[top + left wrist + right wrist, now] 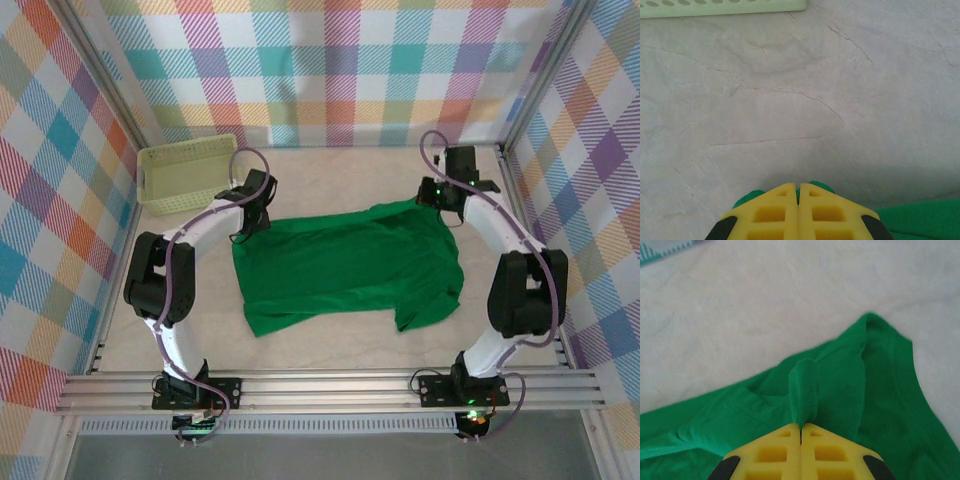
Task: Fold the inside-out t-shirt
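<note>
This is a robotics lab test cell: a white-and-black left robot arm [172, 285] and matching right robot arm [520, 285] are bolted to silver aluminium rails [330, 388] edging a pale marble-patterned surface [330, 352], enclosed by multicoloured plaid wall panels [330, 60].
</note>
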`<action>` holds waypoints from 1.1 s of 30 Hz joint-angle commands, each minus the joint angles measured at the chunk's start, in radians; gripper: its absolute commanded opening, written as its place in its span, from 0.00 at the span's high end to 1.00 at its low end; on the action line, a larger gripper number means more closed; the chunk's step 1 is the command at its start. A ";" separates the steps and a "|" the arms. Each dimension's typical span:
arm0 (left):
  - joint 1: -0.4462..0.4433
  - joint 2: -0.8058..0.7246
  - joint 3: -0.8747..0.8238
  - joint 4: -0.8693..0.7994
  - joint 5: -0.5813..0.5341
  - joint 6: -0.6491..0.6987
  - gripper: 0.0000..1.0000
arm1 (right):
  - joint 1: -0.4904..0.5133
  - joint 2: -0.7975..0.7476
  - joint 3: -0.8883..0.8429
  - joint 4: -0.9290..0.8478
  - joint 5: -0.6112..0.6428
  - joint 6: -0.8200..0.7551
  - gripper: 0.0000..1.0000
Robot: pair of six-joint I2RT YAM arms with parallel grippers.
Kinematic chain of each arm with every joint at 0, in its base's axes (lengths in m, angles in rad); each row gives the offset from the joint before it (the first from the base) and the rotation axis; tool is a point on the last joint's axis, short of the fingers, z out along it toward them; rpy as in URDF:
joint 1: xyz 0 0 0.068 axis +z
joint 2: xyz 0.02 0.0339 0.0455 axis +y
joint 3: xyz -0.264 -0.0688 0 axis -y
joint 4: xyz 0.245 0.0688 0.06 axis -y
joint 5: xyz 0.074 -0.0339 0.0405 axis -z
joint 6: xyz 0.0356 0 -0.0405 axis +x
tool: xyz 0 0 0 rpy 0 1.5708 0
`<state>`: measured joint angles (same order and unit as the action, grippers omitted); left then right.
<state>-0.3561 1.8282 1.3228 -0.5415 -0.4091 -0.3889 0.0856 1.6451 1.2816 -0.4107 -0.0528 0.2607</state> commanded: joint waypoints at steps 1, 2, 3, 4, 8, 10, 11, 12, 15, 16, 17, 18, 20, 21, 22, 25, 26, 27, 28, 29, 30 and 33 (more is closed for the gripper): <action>-0.021 -0.036 -0.051 0.044 -0.045 -0.016 1.00 | 0.005 -0.075 -0.083 0.063 0.015 0.055 1.00; -0.029 -0.044 -0.064 0.046 -0.058 -0.019 1.00 | 0.005 -0.089 -0.107 0.062 0.019 0.065 1.00; -0.041 -0.055 -0.080 0.049 -0.073 -0.024 1.00 | 0.005 -0.103 -0.135 0.066 0.018 0.075 1.00; -0.054 -0.068 -0.103 0.056 -0.090 -0.031 1.00 | 0.005 -0.117 -0.162 0.070 0.016 0.086 1.00; -0.089 -0.128 -0.191 0.071 -0.136 -0.076 1.00 | 0.005 -0.166 -0.248 0.082 0.026 0.130 1.00; -0.098 -0.148 -0.225 0.070 -0.138 -0.100 1.00 | 0.005 -0.185 -0.280 0.082 0.044 0.146 1.00; -0.105 -0.156 -0.243 0.073 -0.131 -0.110 0.98 | 0.005 -0.196 -0.296 0.073 0.066 0.154 1.00; -0.112 -0.163 -0.258 0.077 -0.121 -0.117 0.96 | 0.005 -0.201 -0.309 0.068 0.085 0.162 1.00; -0.137 -0.181 -0.302 0.078 -0.092 -0.140 0.86 | 0.006 -0.206 -0.336 0.058 0.110 0.173 0.95; -0.141 -0.185 -0.313 0.074 -0.077 -0.149 0.83 | 0.005 -0.209 -0.343 0.047 0.113 0.182 0.90; -0.141 -0.189 -0.320 0.062 -0.072 -0.164 0.81 | 0.005 -0.212 -0.350 0.046 0.109 0.188 0.85; -0.141 -0.196 -0.326 0.047 -0.072 -0.180 0.79 | 0.005 -0.217 -0.356 0.042 0.107 0.196 0.78; -0.141 -0.227 -0.340 0.033 -0.072 -0.189 0.73 | 0.004 -0.229 -0.350 0.022 0.122 0.204 0.73; -0.141 -0.251 -0.342 0.020 -0.078 -0.197 0.69 | 0.005 -0.237 -0.341 0.010 0.134 0.203 0.71; -0.141 -0.274 -0.338 0.005 -0.083 -0.199 0.67 | 0.005 -0.245 -0.327 0.002 0.140 0.198 0.67; -0.141 -0.344 -0.328 0.005 -0.060 -0.183 0.56 | 0.006 -0.239 -0.275 0.001 0.103 0.177 0.59; -0.141 -0.353 -0.319 0.010 -0.049 -0.174 0.52 | 0.010 -0.223 -0.253 -0.002 0.083 0.170 0.58; -0.140 -0.350 -0.304 0.007 -0.039 -0.165 0.52 | 0.019 -0.192 -0.223 -0.010 0.069 0.159 0.57; -0.139 -0.335 -0.282 0.000 -0.028 -0.159 0.51 | 0.031 -0.150 -0.190 -0.022 0.058 0.152 0.56; -0.139 -0.318 -0.263 -0.006 -0.018 -0.153 0.51 | 0.045 -0.109 -0.158 -0.035 0.050 0.143 0.55; -0.139 -0.289 -0.239 -0.010 -0.002 -0.147 0.51 | 0.059 -0.062 -0.119 -0.054 0.043 0.137 0.54; -0.129 -0.195 -0.185 -0.007 0.088 -0.135 0.51 | 0.101 0.072 -0.019 -0.088 0.024 0.127 0.50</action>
<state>-0.4885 1.5597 1.1004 -0.5228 -0.4084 -0.5507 0.1524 1.6211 1.2110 -0.4358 0.0143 0.4160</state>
